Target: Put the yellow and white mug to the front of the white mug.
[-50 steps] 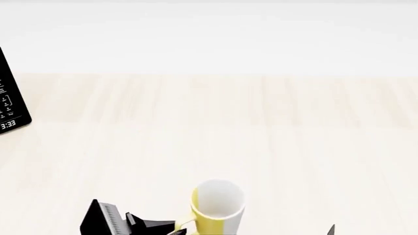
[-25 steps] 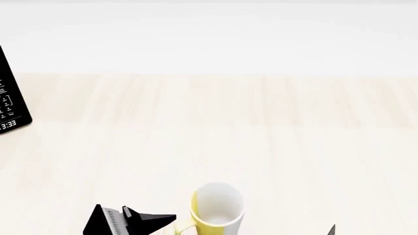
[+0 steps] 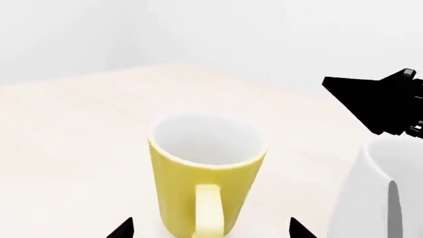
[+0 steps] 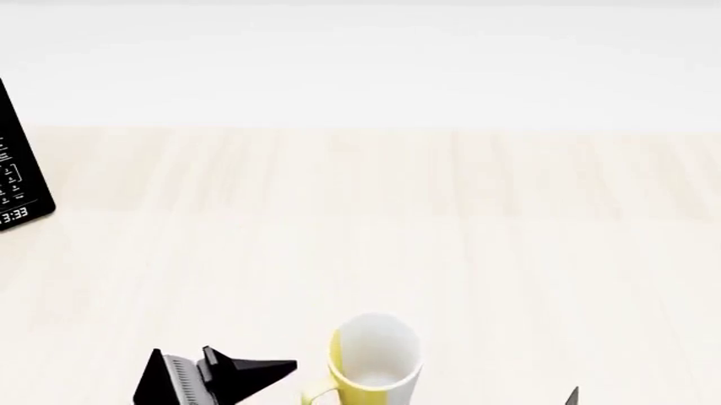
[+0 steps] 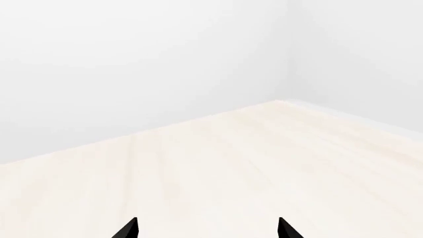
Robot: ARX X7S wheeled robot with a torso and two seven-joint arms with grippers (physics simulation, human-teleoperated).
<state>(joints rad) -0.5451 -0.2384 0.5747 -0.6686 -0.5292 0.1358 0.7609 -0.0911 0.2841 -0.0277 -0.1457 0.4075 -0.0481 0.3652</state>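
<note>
The yellow and white mug (image 4: 376, 359) stands upright, white inside, its handle facing the left hand (image 3: 210, 229). That hand's fingers are apart and empty. The right hand (image 5: 207, 228) is likewise spread.

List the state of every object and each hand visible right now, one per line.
Small yellow and white ceramic mug: upright on the table, empty, handle toward the left hand, not gripped.
Tall plain white mug: upright beside the yellow one, only partly in frame.
Left hand: open, fingertips apart, just short of the yellow mug's handle.
Right hand: open, holding nothing, over bare table.
Black panel with white digits: standing at the table's far left.
</note>
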